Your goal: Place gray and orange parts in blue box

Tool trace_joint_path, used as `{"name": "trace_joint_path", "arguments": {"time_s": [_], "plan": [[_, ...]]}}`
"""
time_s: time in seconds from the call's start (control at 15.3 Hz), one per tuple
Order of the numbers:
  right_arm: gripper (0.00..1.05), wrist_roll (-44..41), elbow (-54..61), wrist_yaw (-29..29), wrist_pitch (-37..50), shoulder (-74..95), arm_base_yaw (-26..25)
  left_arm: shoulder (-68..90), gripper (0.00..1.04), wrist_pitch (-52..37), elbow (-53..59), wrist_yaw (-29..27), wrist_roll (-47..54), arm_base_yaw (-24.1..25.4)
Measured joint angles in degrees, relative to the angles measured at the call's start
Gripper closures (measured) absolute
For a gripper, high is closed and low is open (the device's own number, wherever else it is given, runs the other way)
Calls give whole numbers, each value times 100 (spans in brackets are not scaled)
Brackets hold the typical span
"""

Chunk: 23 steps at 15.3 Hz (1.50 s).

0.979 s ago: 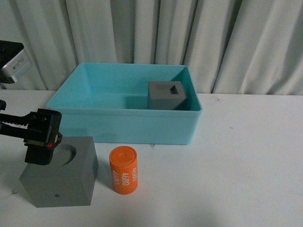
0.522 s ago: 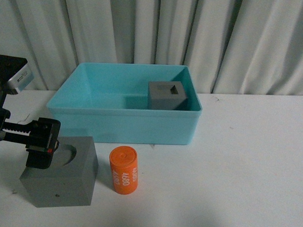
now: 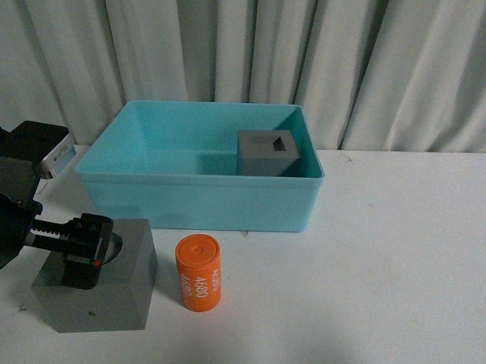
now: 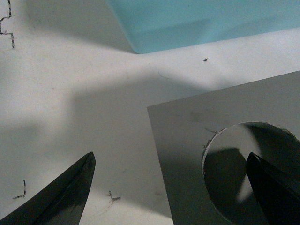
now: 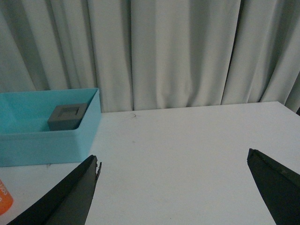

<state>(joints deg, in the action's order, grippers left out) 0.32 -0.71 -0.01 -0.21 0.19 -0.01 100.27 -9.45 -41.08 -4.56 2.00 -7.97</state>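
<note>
One of three parts was in: the rectangular-recess gray cube [image 3: 266, 152] sat inside the blue box [image 3: 196, 201], toward its right wall.

Two parts remained on the counter [image 3: 400, 259], on the near side of the box. The round-recess gray cube [image 3: 115, 297] stood at near left. The orange cylinder [image 3: 197, 272] stood upright just to its right, with a gap between them.

Your left claw [image 3: 85, 252] was low over the top of the round-recess gray cube, jaws spread wide and holding nothing. The left wrist view showed one finger [image 4: 267, 185] over the cube's round hollow. The other finger [image 4: 70, 187] was outside the cube's edge, above bare counter, so the claw straddled one wall of the cube. Contact with the cube could not be told.

Your right claw [image 5: 172, 157] was also spread wide and empty, over bare counter to the right of the box; it did not show in the front view.

Judgement: roughly a third done. The step in hand looked like a grasp on that cube wall. You had yet to close, lift it over the near wall and set it in the free left part of the box. The cylinder was untouched.
</note>
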Motion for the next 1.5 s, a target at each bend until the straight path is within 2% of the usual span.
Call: {"name": "trace_joint_path", "arguments": {"time_s": [0.07, 0.33, 0.46, 0.65, 0.78, 0.98, 1.04, 1.24, 1.5], "plan": [[6, -2, 0, 0, 0, 0, 0, 31, 10, -39, 0, 4, 0, 13], [6, -2, 0, 0, 0, 0, 0, 87, 54, -133, 7, 24, 0, 13], [6, -2, 0, 0, 0, 0, 0, 44, 82, -144, 55, 70, -31, 9], [6, -2, 0, 2, 0, 0, 0, -437, 84, 570, 83, 160, -77, 55], [6, -2, 0, 2, 0, 0, 0, -1106, 85, 1408, -160, 546, -339, 131], [6, 0, 0, 0, 0, 0, 0, -1978, 85, 1657, -1526, 863, -573, 109], [6, -2, 0, 2, 0, 0, 0, -1871, 85, 1539, -1950, 796, -579, 4], [6, -2, 0, 2, 2, 0, 0, -249, 86, 1239, -2844, 151, -232, -542], [6, 0, 0, 0, 2, 0, 0, 782, 86, 730, -3421, -273, 341, -636]]}}
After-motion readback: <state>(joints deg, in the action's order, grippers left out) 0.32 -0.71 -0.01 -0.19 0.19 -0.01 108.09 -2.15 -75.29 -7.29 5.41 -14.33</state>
